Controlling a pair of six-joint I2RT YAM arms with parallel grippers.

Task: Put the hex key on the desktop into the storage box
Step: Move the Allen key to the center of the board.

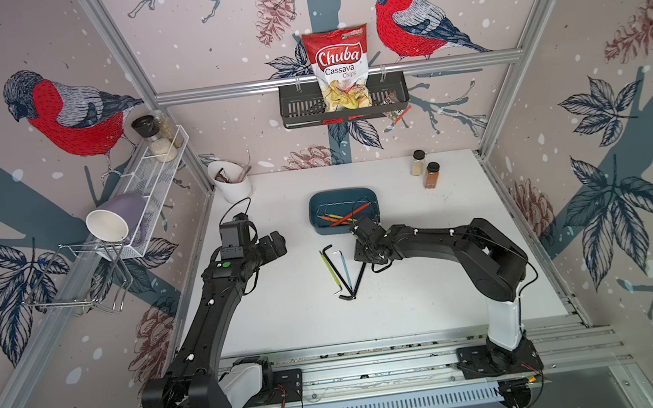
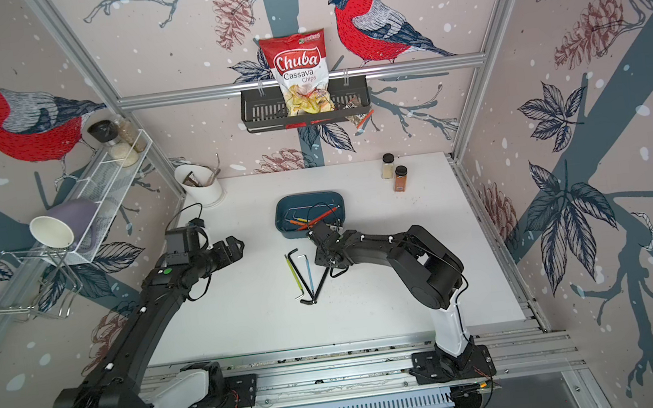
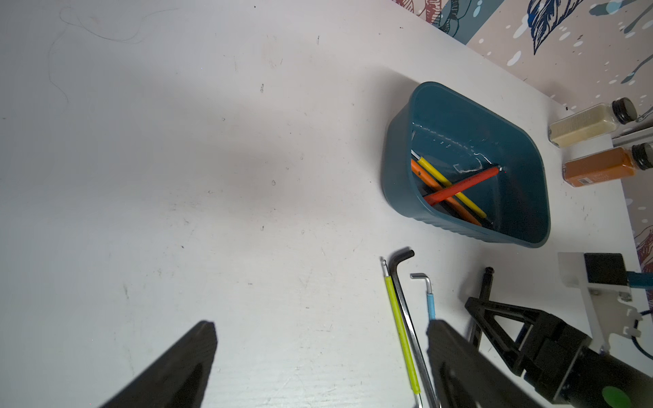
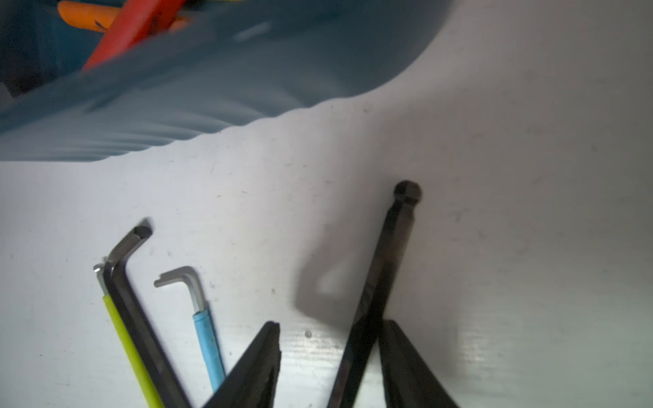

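Several hex keys lie on the white desktop [image 1: 285, 301] in front of the teal storage box [image 1: 319, 226]: a yellow-green one [image 1: 329, 271], a big black one [image 1: 339, 272], a blue one [image 1: 346, 272] and a black ball-end one [image 4: 392, 254]. My right gripper [image 4: 330, 323] is low over the ball-end key, open, its jaws astride the shaft. The shaft lies against one finger, and the other finger stands apart from it. Left of the keys my left gripper [image 3: 319, 326] hangs open above bare desktop, holding nothing. Orange, yellow and red keys [image 3: 459, 187] lie inside the box [image 3: 399, 176].
Two spice jars [image 1: 425, 168] stand at the back right of the desktop and a white utensil holder [image 1: 230, 180] at the back left. A black wall basket [image 1: 297, 110] holds a chips bag. A white wire rack [image 1: 154, 174] carries jars and a mug [image 1: 113, 221].
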